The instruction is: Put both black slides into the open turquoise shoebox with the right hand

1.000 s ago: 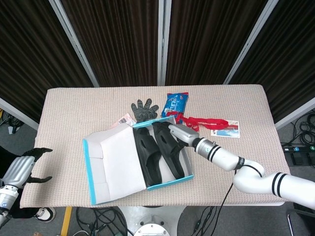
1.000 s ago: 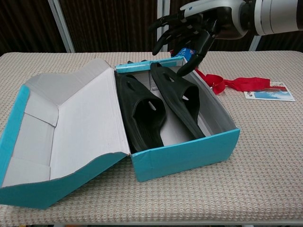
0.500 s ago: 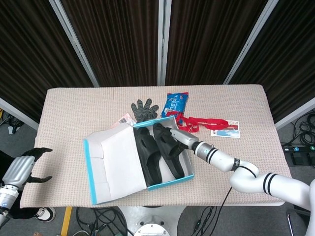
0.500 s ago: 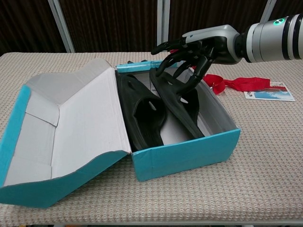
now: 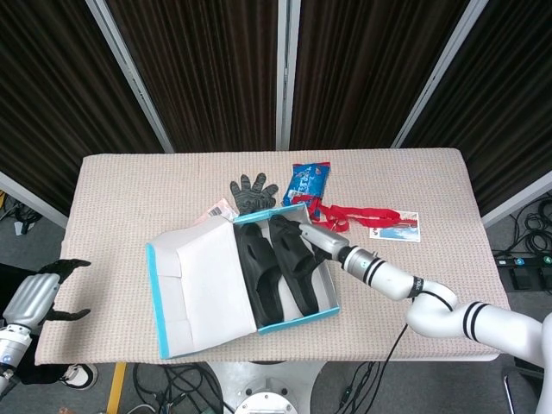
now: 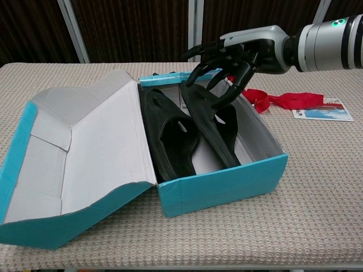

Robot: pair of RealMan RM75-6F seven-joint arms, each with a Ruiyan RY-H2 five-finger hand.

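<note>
An open turquoise shoebox [image 5: 297,319] [image 6: 227,184] sits near the front of a beige woven worktop [image 5: 129,185] [image 6: 317,187], its white-lined lid [image 5: 203,280] [image 6: 96,153] folded out to the left. Both black slides lie inside the box, side by side. The left slide [image 5: 256,272] [image 6: 170,133] rests flat on the box floor. The right slide [image 5: 296,259] [image 6: 212,122] lies beside it, its far end close to the box's far wall.

The right hand [image 5: 315,237] [image 6: 229,56] reaches in over the far right corner of the box, its dark fingers [image 6: 212,68] spread over the far end of the right slide. One second ago this hand hovered above the box with fingers spread and touching nothing, and the right slide's far end lay slightly higher in the box; half a second ago the open fingers were already pressing down on the slide. Since then the hand has risen slightly and the slide has stayed down in the box, its near end against the box's front wall.

The left hand [image 5: 39,293] hangs off the worktop's left edge, fingers loosely apart and holding nothing, unchanged from the earlier frames; only the head view shows it.

Behind the box lie a dark glove [image 5: 253,191], a blue snack packet [image 5: 309,181], a red lanyard [image 5: 362,216] [image 6: 289,100] and a small card [image 5: 397,226] [image 6: 323,111], none of which has moved.
</note>
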